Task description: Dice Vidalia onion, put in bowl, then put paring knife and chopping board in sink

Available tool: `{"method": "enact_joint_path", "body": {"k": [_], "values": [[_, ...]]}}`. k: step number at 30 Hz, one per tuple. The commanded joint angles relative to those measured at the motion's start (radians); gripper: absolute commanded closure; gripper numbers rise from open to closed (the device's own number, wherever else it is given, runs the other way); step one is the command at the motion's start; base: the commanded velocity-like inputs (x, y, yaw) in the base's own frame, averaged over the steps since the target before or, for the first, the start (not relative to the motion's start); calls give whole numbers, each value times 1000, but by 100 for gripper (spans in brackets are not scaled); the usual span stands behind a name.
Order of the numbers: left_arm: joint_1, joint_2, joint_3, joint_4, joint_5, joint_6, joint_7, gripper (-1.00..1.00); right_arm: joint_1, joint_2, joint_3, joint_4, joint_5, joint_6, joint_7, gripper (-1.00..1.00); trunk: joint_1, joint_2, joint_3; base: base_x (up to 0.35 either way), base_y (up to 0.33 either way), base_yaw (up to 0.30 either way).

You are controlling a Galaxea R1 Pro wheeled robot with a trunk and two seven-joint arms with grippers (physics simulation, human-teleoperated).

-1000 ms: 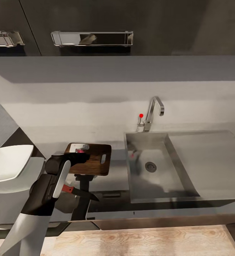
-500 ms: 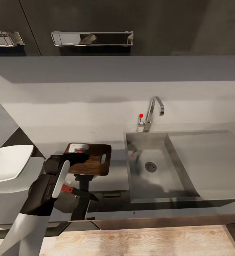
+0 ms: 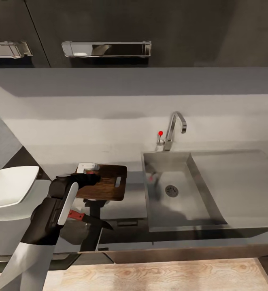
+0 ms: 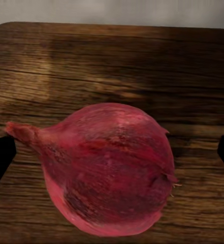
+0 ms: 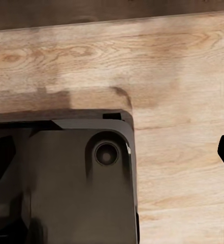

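Onion (image 4: 109,170) is seen lying on the chopping board (image 3: 109,182), at the board's end away from the handle slot, i.e. the end farthest from the sink (image 3: 178,190). It is laid on its side, tip along the grain, which is judged the right lie for dicing. In the left wrist view it sits between the left gripper's two dark fingertips (image 4: 0,155), one at each edge of the picture; jaws are spread wider than the bulb w/ a gap on both sides, so nothing is gripped and no contact w/ the onion is made out. From the head view the left gripper (image 3: 85,178) is placed low over that same end of the board, approx. over the bulb. A white block (image 3: 88,166) is seen just behind the gripper at the board's far edge; what it is can't be told.

Paring knife (image 3: 85,218) is found on the countertop (image 3: 130,204) near the front edge, in front of the board, blade pointing toward the sink. Bowl (image 3: 12,186) is set well apart from the board, on the side away from the sink, still w/o contents as far as can be seen. Sink basin holds no onion.

Right gripper: in the right wrist view, wood floor (image 5: 183,76) and the robot's dark base (image 5: 76,178) are looked down on, so the arm is judged parked low. Two dark fingertips are seen, one at each side edge of the picture; the jaws are wide open.

Next step is judged to be fetching the knife.
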Motion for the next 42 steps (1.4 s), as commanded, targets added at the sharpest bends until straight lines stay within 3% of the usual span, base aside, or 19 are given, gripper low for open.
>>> {"method": "enact_joint_path", "body": {"k": [1, 10, 27, 42], "values": [[-1, 1, -2, -1, 11, 4, 10, -100, -1, 1, -9, 0, 6, -3, 7, -100, 1, -2, 0, 0, 0, 0], [-1, 4, -2, -4, 11, 4, 10, -100, -1, 1, -9, 0, 6, -3, 7, -100, 1, -2, 14, -111, 0, 0], [-1, 4, 2, -21, 11, 4, 10, -100, -1, 1, -9, 0, 6, -4, 7, -100, 1, -2, 41, -334, 0, 0], [-1, 22, 0, -32, 11, 5, 10, -100, -1, 1, -9, 0, 6, -5, 7, -100, 1, -2, 65, -345, 0, 0]]}}
